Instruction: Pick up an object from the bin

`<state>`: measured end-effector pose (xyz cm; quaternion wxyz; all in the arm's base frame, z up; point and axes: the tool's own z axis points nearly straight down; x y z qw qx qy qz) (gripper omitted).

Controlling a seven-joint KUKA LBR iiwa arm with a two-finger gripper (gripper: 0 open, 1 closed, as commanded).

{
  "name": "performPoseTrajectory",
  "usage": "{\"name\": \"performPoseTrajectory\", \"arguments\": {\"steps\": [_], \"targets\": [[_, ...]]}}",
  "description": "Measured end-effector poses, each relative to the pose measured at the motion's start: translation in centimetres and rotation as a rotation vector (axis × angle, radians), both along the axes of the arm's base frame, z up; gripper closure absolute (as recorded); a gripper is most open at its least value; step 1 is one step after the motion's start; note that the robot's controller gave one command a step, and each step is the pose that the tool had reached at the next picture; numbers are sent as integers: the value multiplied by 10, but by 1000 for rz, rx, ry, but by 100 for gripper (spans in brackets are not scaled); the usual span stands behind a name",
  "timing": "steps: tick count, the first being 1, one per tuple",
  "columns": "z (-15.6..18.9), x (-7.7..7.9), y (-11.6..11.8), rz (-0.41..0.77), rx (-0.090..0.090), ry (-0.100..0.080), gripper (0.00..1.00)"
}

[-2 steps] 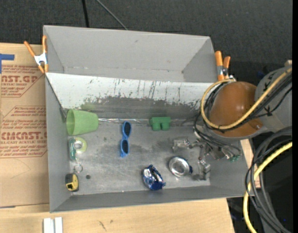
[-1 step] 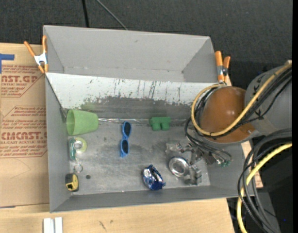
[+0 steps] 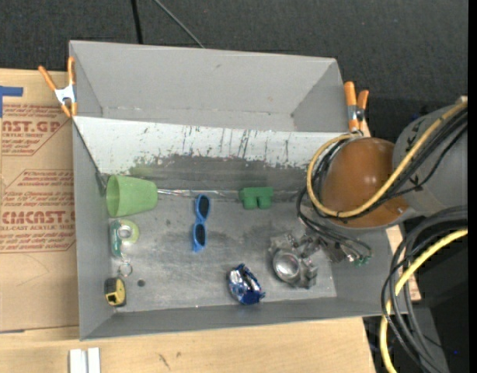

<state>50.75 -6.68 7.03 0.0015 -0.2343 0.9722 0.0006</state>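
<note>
Item one: my claw, set low over the floor of the bin near its front right corner in the camera view, below my orange wrist cover. Width of opening: I cannot tell. Contents: I cannot tell.

Item two: a crumpled blue and white wrapper, nearest thing, just beside my claw toward the view's left, lying flat by the front wall.

Others, well apart: blue sunglasses, green block, green cup on its side.
</note>
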Motion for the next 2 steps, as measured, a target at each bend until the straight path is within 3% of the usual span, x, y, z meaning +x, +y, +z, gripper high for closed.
{"name": "performPoseTrajectory", "arguments": {"steps": [1,2], "targets": [[128,22,9,10,-2,-9,100],[196,-4,-30,416,-4,-3,100]]}}
